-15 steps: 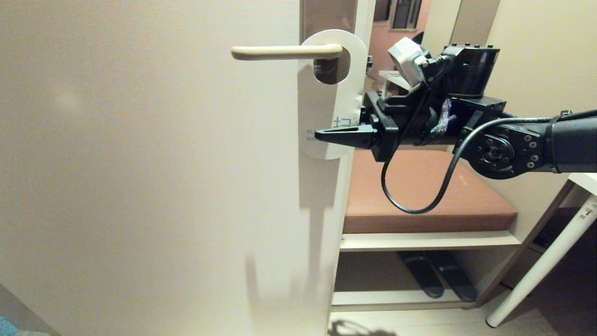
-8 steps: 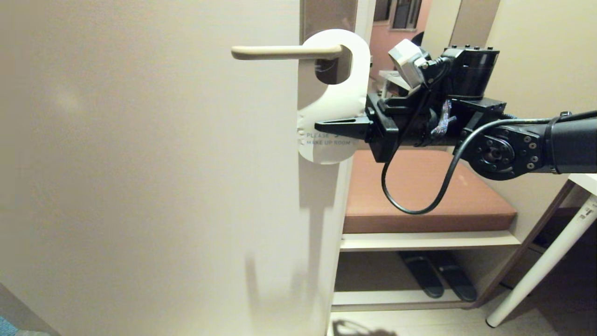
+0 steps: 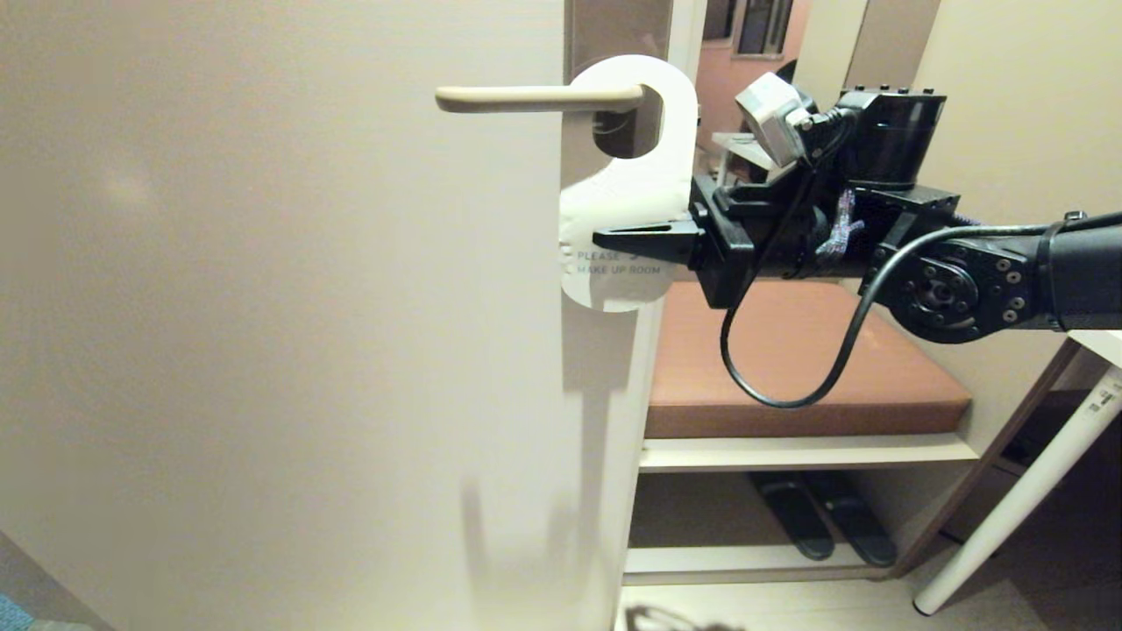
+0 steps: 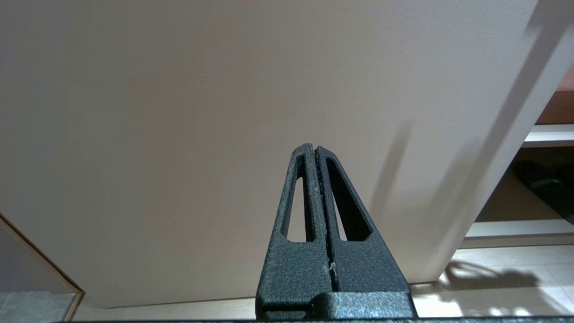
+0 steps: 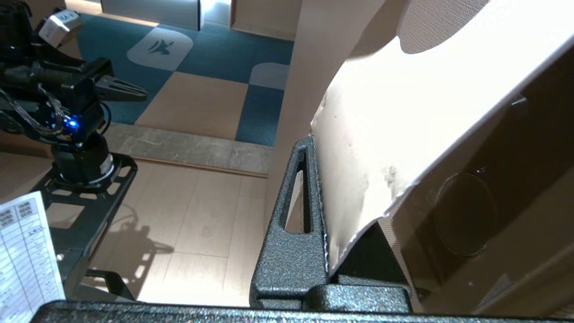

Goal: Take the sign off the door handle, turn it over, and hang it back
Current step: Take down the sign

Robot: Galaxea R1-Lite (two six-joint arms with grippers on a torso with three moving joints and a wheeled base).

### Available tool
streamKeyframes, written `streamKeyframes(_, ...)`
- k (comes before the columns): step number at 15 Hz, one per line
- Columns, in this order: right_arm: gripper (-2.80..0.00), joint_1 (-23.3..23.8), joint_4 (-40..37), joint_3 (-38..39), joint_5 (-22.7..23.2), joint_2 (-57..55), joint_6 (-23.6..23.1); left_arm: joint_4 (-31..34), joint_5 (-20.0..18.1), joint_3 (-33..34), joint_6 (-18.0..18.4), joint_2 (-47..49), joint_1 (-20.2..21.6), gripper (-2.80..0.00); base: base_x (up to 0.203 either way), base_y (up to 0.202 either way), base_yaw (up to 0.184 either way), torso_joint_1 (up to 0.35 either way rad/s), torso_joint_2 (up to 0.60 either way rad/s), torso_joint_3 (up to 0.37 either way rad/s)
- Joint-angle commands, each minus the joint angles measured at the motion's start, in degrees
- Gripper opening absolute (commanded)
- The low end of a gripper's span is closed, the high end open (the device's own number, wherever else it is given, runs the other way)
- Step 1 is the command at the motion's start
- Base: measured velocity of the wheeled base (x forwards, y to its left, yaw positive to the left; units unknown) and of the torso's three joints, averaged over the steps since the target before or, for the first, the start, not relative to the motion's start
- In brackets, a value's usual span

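Right gripper (image 3: 605,237) clamped on the sign (image 3: 627,202), white "MAKE UP ROOM" face readable only in head view, hole around the door handle (image 3: 535,98). Card bent, seen from right wrist. Left gripper (image 4: 314,152) closed, near the door (image 4: 179,112).

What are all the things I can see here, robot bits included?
sign: one, white, "PLEASE MAKE UP ROOM" facing out, looped over the door handle, bent where it is pinched.
door handle: one, cream-beige lever, high on the door.
door: one, pale beige, filling the left of the head view.
bench cushion: one, reddish brown, on the shelf unit behind the door.
slippers: two, dark, on the lower shelf.
table leg: one, white, slanting, far right.
printed sheet: one, white, in a corner of the right wrist view.
right claw: one, black, shut on the sign's lower half.
left claw: one, black, shut and empty, pointing at the door low down.
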State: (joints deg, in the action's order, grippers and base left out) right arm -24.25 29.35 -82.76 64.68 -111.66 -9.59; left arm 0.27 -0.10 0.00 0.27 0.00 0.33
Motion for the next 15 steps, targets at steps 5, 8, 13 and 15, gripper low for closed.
streamKeyframes(5, -2.8, -0.19, 0.0, 2.07, 0.27, 2.85, 0.01, 0.0, 0.01, 0.0, 0.0, 0.0, 0.02, -2.8, 0.0, 0.0, 0.0, 0.0, 0.0, 0.0)
streamKeyframes(8, -2.8, -0.2, 0.09, 2.5, 0.18, 3.63, -0.07, 0.0, 0.01, 0.0, 0.0, 0.0, 0.02, -2.8, 0.0, 0.0, 0.0, 0.0, 0.0, 0.0)
streamKeyframes(13, -2.8, -0.66, 0.0, 2.16, -2.16, 3.44, 0.28, 0.0, 0.01, 0.0, 0.0, 0.0, 0.02, -2.8, 0.0, 0.0, 0.0, 0.0, 0.0, 0.0)
streamKeyframes(15, -2.8, -1.24, 0.0, 1.99, -3.76, 2.89, 0.28, 0.0, 0.01, 0.0, 0.0, 0.0, 0.02, -2.8, 0.0, 0.0, 0.0, 0.0, 0.0, 0.0)
